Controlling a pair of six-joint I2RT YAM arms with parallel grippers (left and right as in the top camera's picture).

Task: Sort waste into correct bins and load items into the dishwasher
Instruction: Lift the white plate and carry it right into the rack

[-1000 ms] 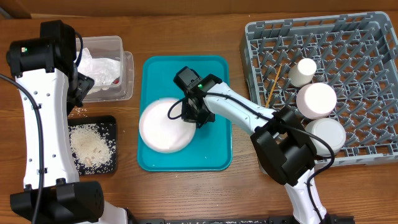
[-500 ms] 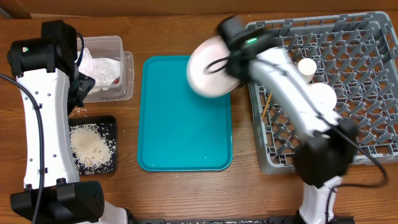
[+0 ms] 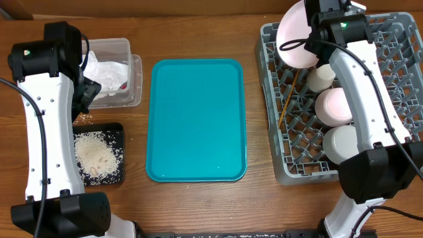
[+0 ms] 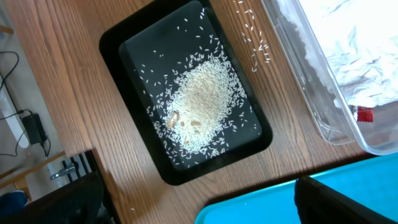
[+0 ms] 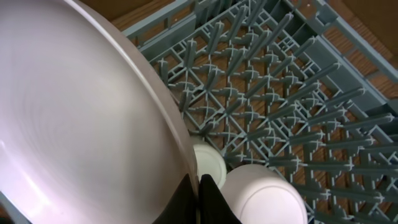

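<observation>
Across the table (image 3: 198, 198), waste (image 3: 109, 71) is lying binned at left; right hand (image 5: 200, 193) is gripping the last plate (image 3: 294, 36) over the rack (image 3: 396, 59); left hand (image 4: 198, 193) is hanging open.

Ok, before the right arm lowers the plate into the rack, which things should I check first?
1. Right hand grips the plate by its rim: ok.
2. Plate is above the grey rack, at its far left corner: ok.
3. Free slot directly under the plate: cannot tell, hidden.
4. Gap to the cup beside the plate: cannot tell.
5. Left hand is far away, by the black tray: ok.
</observation>
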